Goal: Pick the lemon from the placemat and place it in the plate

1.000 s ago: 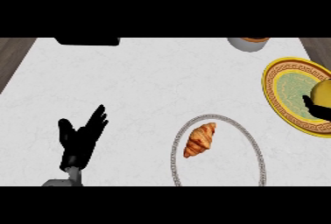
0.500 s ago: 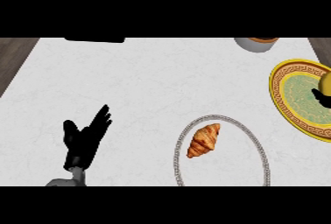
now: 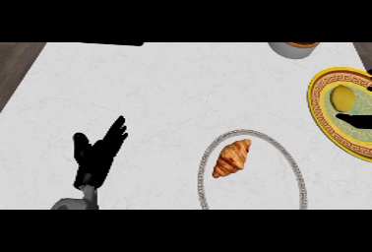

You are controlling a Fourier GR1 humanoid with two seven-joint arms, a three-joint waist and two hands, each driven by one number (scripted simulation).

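The yellow lemon (image 3: 342,97) lies in the round gold-and-green plate (image 3: 320,106) at the right edge, with nothing round it. Just below the lemon a black sliver of my right hand (image 3: 357,120) comes in from the right edge over the plate, apart from the lemon; another bit of the hand shows at the edge, right of the lemon. The silver-rimmed placemat (image 3: 206,162) sits at the lower centre and holds a croissant (image 3: 232,158). My left hand (image 3: 97,152) rests open at the lower left, fingers pointing up, far from both.
A grey bowl (image 3: 294,48) stands at the back right, cut by the top edge. A dark flat object (image 3: 110,43) lies at the back left. The white counter ends at the left against dark wood (image 3: 15,64).
My right hand, which held the lemon a second ago, has let it go and drawn back to the right edge, leaving the lemon uncovered in the plate. The left hand has kept its pose.
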